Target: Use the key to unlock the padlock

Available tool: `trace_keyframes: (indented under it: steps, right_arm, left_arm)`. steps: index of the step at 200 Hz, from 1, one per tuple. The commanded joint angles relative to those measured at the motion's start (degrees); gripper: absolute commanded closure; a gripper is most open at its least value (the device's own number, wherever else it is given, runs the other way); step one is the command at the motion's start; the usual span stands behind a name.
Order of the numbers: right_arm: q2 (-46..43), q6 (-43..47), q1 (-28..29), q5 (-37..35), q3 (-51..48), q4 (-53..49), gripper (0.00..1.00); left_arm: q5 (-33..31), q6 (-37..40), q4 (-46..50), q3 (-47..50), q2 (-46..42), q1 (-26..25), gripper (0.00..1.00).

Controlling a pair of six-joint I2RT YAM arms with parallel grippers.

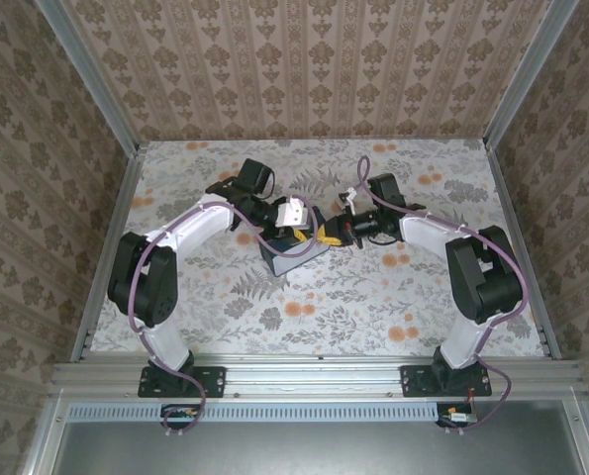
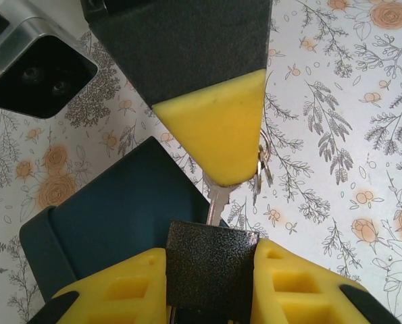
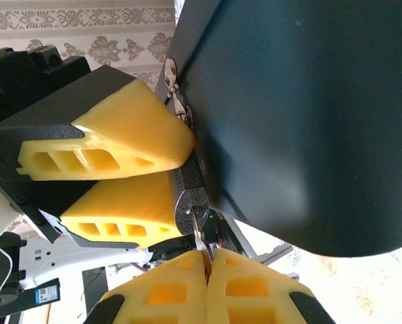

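Note:
The padlock (image 2: 212,266) has a small black speckled body, and my left gripper (image 2: 212,273) is shut on it, one yellow pad (image 2: 126,290) on each side. A silver key (image 2: 217,201) sits with its blade in the padlock's keyhole. My right gripper (image 3: 207,260) is shut on the key's (image 3: 199,233) head, right in front of the padlock's (image 3: 190,202) end face. In the top view both grippers, left (image 1: 299,226) and right (image 1: 330,234), meet tip to tip at the middle of the table.
A dark blue box (image 2: 113,216) lies on the flowered table right under and beside the padlock, with the box (image 1: 292,253) beneath both grippers. Spare keys (image 2: 261,169) hang off the key's ring. Papered walls enclose the table on three sides.

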State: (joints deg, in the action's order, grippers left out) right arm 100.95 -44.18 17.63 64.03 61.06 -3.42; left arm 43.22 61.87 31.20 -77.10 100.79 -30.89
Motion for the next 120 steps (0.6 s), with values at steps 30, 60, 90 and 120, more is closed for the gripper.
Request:
trace_keyframes:
  steps: [30, 60, 90, 120]
  right_arm:
    - [3.2, -4.0, 4.4, 0.2, 6.2, 6.7, 1.0]
    - [3.2, -6.3, 5.5, -0.5, 6.5, 9.1, 1.0]
    - [2.8, -5.2, 3.5, -0.8, 6.9, 5.1, 1.0]
    - [4.8, -11.9, 2.5, 2.0, 6.5, 10.7, 1.0]
  left_arm:
    - [8.7, -0.8, -0.8, 0.2, -2.2, -2.6, 0.84]
    - [8.9, -1.2, -1.3, 0.6, -2.4, -2.6, 0.84]
    - [9.3, -1.6, -2.1, 1.6, -3.4, -2.3, 0.84]
    - [9.7, -2.2, -2.5, 1.7, -3.8, -1.8, 0.84]
